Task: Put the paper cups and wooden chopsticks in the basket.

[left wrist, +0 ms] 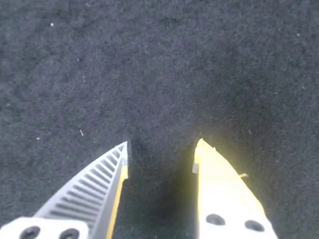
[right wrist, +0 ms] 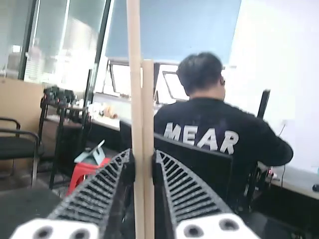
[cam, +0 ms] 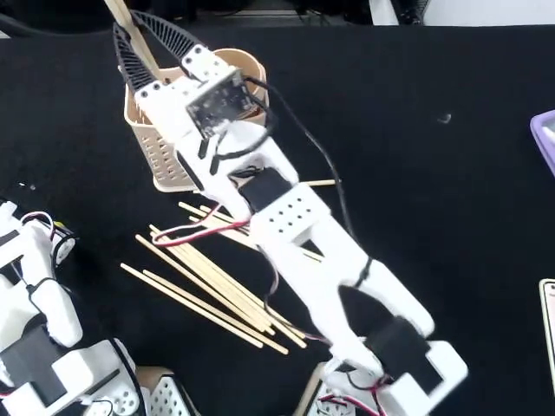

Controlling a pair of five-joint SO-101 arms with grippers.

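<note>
Wooden chopsticks (right wrist: 139, 99) sit clamped in the right gripper (right wrist: 143, 155), up by the basket (cam: 161, 160). The left gripper (left wrist: 160, 148) hangs, jaws apart, over black worktop (left wrist: 159, 59).

Soft even light falling over the black tabletop (cam: 451, 260), white right arm (cam: 312, 251) catching it brightly, dark shadow pooling between the left tool (left wrist: 162, 144) tips, daylight glaring through windows (right wrist: 65, 45) behind the right tool (right wrist: 142, 154), wooden chopsticks (right wrist: 134, 74) showing pale against it

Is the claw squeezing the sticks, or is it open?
Shut. The right gripper pinches two wooden chopsticks tight, with no gap left, near the basket.
</note>
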